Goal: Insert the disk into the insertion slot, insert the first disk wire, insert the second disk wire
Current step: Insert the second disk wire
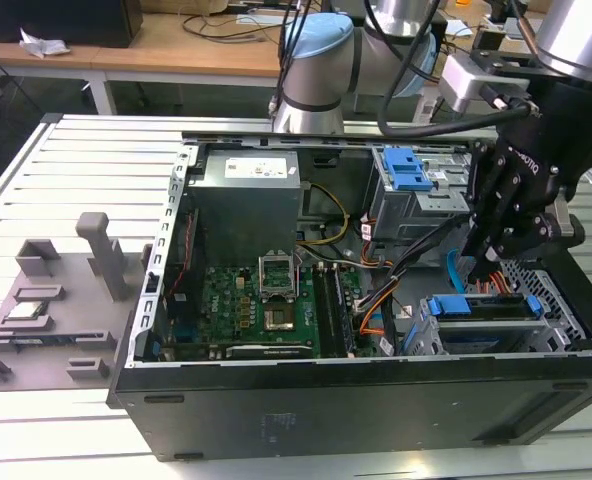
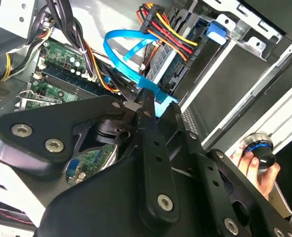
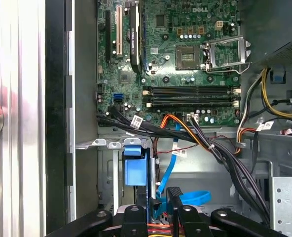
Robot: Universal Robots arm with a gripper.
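The disk (image 1: 486, 335), in its blue frame (image 3: 135, 165), lies inside the insertion slot (image 1: 554, 300), the low perforated cage at the case's front corner on the exterior view's right. The first disk wire (image 2: 173, 37), orange, red and black, ends in a dark plug (image 2: 152, 11) at the disk's edge. The second disk wire (image 2: 120, 49), a light-blue flat cable, loops up from the board. My gripper (image 2: 153, 98) hovers just above the disk's connector end, shut on this cable's plug end; the black fingers (image 3: 174, 200) pinch it in both wrist views.
A taller grey bay with blue latches (image 1: 411, 180) stands behind the slot. The motherboard (image 1: 266, 300) and a thick black cable bundle (image 3: 220, 148) lie beside my working spot. A person's hand (image 2: 257, 165) rests on a knob outside the case. A grey fixture (image 1: 46, 300) sits on the exterior view's left.
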